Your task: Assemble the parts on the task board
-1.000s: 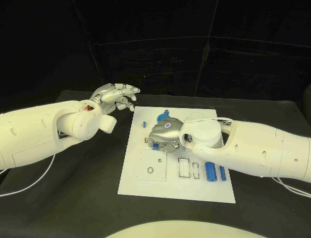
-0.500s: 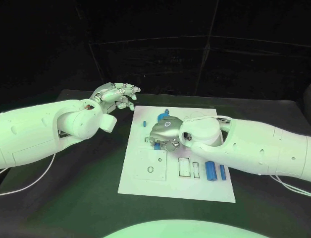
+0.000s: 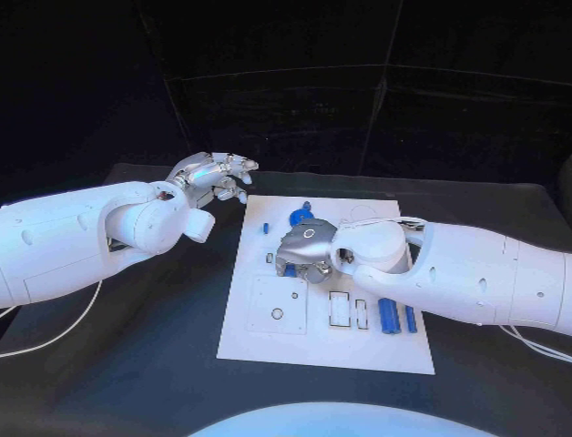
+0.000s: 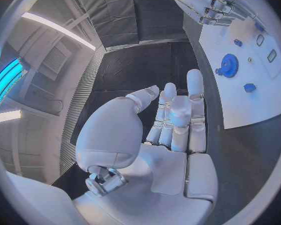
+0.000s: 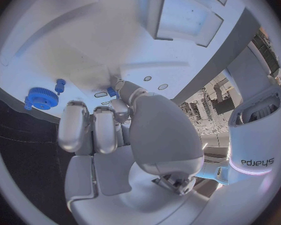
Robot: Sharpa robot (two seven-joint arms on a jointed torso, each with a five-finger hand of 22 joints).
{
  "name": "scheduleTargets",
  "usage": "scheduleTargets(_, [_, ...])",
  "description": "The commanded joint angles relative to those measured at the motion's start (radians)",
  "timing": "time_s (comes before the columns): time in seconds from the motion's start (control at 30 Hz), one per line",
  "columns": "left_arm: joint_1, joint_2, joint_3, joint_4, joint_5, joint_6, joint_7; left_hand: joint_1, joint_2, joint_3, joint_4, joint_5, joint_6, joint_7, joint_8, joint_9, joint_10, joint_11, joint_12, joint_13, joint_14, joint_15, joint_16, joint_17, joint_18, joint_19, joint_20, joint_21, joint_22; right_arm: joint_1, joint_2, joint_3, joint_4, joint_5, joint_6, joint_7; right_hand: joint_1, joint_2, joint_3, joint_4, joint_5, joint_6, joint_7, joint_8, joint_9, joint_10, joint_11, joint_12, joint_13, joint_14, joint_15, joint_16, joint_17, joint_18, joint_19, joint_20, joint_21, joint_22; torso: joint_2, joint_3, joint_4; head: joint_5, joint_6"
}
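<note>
Your task board [image 3: 276, 337] lies mid-desk [image 3: 128, 373] with a blue gear [image 4: 229, 64] near its far end and two blue cylinders [image 3: 389, 315] beside the empty slots at its right side. Your right hand [image 3: 306, 248] hangs low over the board's middle, fingers curled, a small blue part [image 5: 111, 91] at a fingertip; whether it grips it you cannot tell. Its arm reads "Sharpa", and your left hand [image 3: 214, 176] floats off the board's far left corner, fingers loosely extended, holding nothing.
</note>
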Motion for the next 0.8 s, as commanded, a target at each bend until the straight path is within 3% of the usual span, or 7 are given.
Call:
scheduleTargets(0.03, [0.002, 0.002, 0.001, -0.001, 0.003, 0.001, -0.014, 0.009, 0.002, 0.002, -0.006, 0.000, -0.008, -0.001, 0.004, -0.002, -0.008, 0.000, -0.007, -0.002, -0.007, -0.001, -0.005, -0.002, 0.013, -0.001, 0.005, -0.007, -0.002, -0.003, -0.001, -0.006, 0.004, -0.010, 0.005, 0.014, -0.007, -0.007, 0.004, -0.003, -0.003, -0.008, 0.000, -0.005, -0.002, 0.001, -0.006, -0.002, 0.001, 0.052, -0.008, 0.004, 0.001, -0.010, 0.000, -0.007, 0.002, 0.001, 0.000, 0.0002, 0.0004, 0.002, -0.001])
scheduleTargets(0.4, [0.002, 0.003, 0.001, -0.003, 0.000, 0.006, -0.025, 0.016, 0.004, 0.003, -0.010, -0.001, -0.011, 0.000, 0.006, -0.004, -0.011, 0.001, -0.006, -0.007, -0.011, 0.000, -0.009, -0.008, 0.013, 0.000, 0.006, -0.011, -0.005, -0.003, -0.004, -0.008, 0.006, -0.016, -0.003, 0.008, -0.013, -0.010, 0.010, -0.008, 0.005, -0.009, 0.003, 0.001, 0.001, 0.001, -0.005, 0.001, 0.006, 0.053, -0.008, 0.006, 0.005, -0.010, 0.000, -0.008, 0.002, 0.003, 0.000, -0.0003, 0.0009, 0.002, 0.001])
scheduleTargets(0.67, [0.002, 0.005, 0.001, -0.006, 0.000, 0.009, -0.031, 0.017, 0.005, 0.003, -0.011, -0.001, -0.011, 0.000, 0.006, -0.004, -0.012, 0.001, -0.006, -0.008, -0.012, 0.000, -0.012, -0.010, 0.013, 0.000, 0.006, -0.012, -0.005, -0.003, -0.005, -0.008, 0.006, -0.012, -0.054, 0.022, -0.047, 0.003, 0.012, 0.006, -0.004, 0.066, 0.023, 0.037, 0.013, 0.016, 0.007, 0.028, 0.032, 0.055, 0.000, 0.010, 0.012, -0.013, 0.007, -0.003, 0.007, 0.014, 0.000, -0.0001, 0.0000, 0.002, 0.001])
scheduleTargets(0.8, [0.002, 0.006, 0.001, -0.009, 0.000, 0.010, -0.033, 0.018, 0.006, 0.003, -0.011, -0.001, -0.013, 0.001, 0.006, -0.005, -0.014, 0.002, -0.006, -0.009, -0.014, 0.001, -0.013, -0.013, 0.013, 0.000, 0.006, -0.013, -0.006, -0.003, -0.008, -0.008, 0.006, -0.005, -0.097, 0.038, -0.065, 0.018, 0.005, 0.022, -0.010, 0.123, 0.026, 0.061, 0.022, 0.023, 0.023, 0.043, 0.046, 0.057, 0.012, 0.017, 0.020, -0.015, 0.012, 0.006, 0.011, 0.023, 0.000, -0.0003, -0.0009, 0.003, 0.000])
